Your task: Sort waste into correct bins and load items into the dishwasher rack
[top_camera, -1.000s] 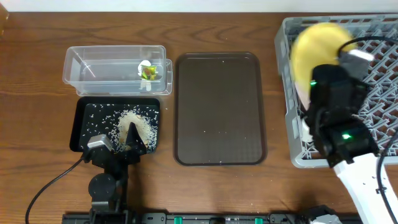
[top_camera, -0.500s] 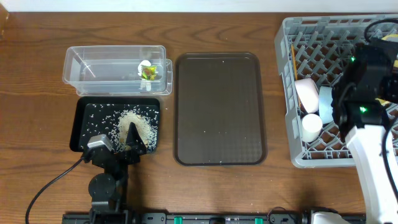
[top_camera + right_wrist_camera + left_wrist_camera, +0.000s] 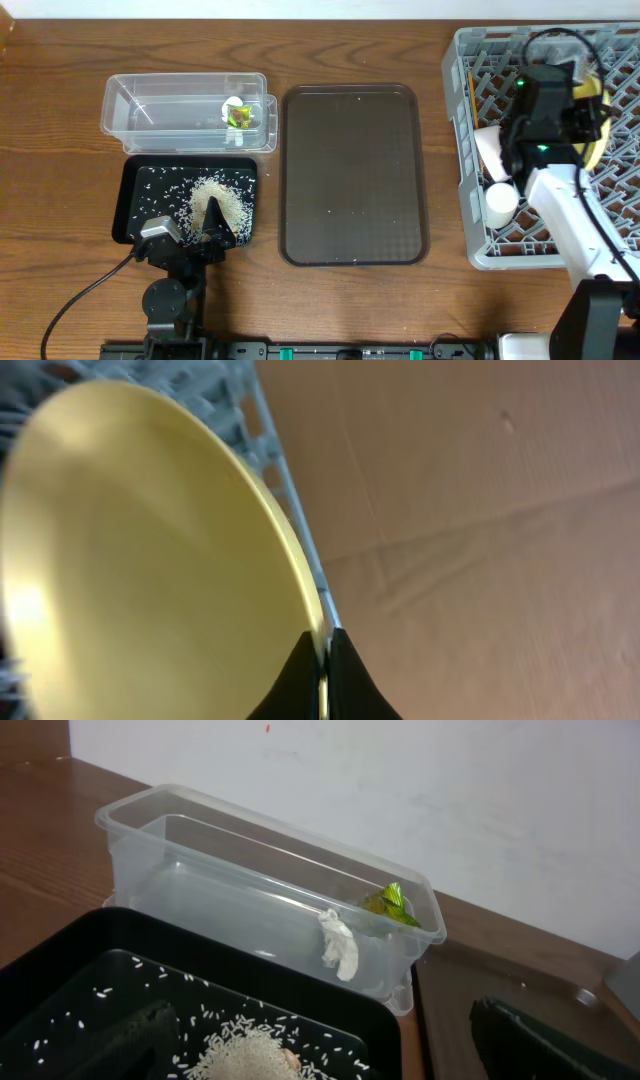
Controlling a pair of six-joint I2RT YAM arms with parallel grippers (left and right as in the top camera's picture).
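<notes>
The pale-yellow plate stands on edge in the grey dishwasher rack, at its back right. My right gripper is shut on the plate's rim, one finger on each face. A white bowl with a pinkish inside and the chopsticks lie along the rack's left side. The clear tub holds the green-and-yellow wrapper and the white scrap. Rice is heaped in the black tray. My left gripper hangs open over that tray's front edge, holding nothing.
A dark brown serving tray lies between the bins and the rack, with a few stray grains on it. A white round item sits at the rack's front left. The right arm stretches over the rack from its front to its back right.
The right arm has carried the plate from the rack's left side to its back right, and the plate now stands on edge. The left arm has not moved.
</notes>
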